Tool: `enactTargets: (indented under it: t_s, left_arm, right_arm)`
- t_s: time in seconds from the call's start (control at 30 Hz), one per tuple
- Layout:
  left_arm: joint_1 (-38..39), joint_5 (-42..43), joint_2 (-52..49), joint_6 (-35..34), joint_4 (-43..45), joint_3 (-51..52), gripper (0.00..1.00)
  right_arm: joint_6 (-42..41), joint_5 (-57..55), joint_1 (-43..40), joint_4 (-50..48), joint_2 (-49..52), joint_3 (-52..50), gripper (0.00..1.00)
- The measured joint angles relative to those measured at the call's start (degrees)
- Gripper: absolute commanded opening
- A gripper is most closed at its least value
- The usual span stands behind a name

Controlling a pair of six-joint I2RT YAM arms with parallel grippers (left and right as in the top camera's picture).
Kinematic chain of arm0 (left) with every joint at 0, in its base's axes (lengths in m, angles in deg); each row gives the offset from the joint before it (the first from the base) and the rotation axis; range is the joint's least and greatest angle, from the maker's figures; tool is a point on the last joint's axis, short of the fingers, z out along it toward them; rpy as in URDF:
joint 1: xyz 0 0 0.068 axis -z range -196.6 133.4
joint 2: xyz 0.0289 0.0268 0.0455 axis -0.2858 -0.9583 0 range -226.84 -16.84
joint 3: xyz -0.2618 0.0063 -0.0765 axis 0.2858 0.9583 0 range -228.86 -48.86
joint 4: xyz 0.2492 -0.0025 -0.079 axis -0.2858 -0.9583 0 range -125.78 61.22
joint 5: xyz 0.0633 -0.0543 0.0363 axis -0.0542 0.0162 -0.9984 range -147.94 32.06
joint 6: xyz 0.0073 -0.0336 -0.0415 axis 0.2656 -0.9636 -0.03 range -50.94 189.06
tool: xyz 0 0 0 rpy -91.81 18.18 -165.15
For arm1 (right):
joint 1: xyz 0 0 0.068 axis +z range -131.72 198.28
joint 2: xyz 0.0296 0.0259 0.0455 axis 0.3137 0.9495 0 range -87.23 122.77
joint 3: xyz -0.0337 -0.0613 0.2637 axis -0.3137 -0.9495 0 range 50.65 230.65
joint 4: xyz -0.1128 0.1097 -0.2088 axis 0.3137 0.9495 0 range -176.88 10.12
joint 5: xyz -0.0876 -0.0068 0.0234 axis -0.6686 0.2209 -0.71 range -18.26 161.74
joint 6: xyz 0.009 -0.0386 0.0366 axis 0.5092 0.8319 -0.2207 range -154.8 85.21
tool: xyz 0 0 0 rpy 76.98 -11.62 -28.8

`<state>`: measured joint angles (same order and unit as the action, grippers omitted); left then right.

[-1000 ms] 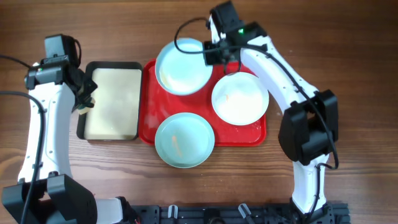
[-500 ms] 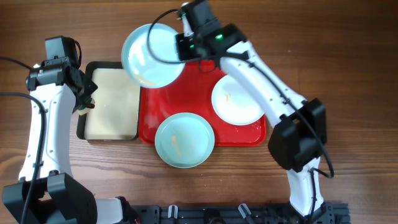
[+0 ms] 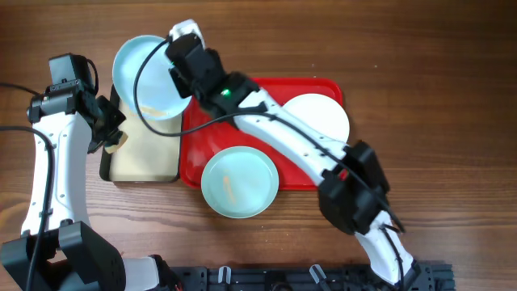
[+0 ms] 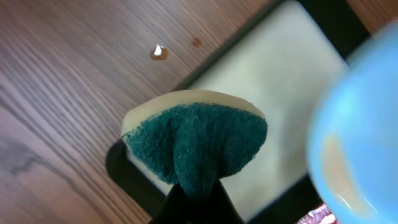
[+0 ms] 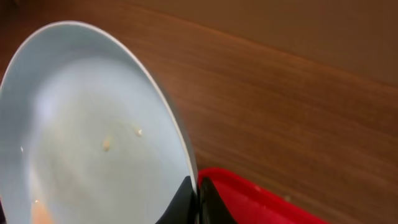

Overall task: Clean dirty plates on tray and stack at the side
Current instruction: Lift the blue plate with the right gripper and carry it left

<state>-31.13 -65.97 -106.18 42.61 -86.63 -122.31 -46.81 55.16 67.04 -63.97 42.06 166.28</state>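
Overhead view: right gripper (image 5: 198,200) pinches the rim of a light-blue plate (image 3: 144,74), held over the far end of the black tray (image 3: 105,168), left of the red tray (image 3: 307,174). Left gripper (image 4: 194,202) clamps a sponge (image 4: 199,140) at the black tray's left edge. A white plate (image 3: 327,113) and a second blue plate (image 3: 239,182) lie on the red tray.

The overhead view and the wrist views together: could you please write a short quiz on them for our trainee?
1. True or false: the left tool is shut on a sponge.
2. Fill in: ___ plates lie on the red tray.
3. What does the right tool hold by the rim?
A. a white plate
B. a light-blue plate
C. nothing

Key: 1 true; 2 two, the white plate and the other light-blue plate; 3 B.
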Motion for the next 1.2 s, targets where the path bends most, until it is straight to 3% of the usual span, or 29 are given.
enactTargets:
  t_s: [0.3,0.4,0.57,0.8,1.2]
  left_arm:
    - [0.0,3.5,0.0,1.6,-0.1,0.0,0.04]
    - [0.0,3.5,0.0,1.8,-1.5,0.0,0.04]
    - [0.0,3.5,0.0,1.8,-2.1,0.0,0.04]
    - [0.0,3.7,0.0,1.8,-2.2,0.0,0.04]
    - [0.0,3.7,0.0,1.8,-2.2,0.0,0.04]
  right_arm:
    - [23.1,-12.4,3.8,-17.2,3.8,-0.3,0.04]
    - [32.1,-14.8,4.4,-20.1,3.8,-0.3,0.05]
    - [40.3,-16.3,6.0,-21.3,3.8,-0.4,0.04]
    - [48.2,-19.3,9.0,-26.9,3.8,-0.4,0.04]
    - [49.9,-19.9,9.0,-26.6,3.8,-0.4,0.04]
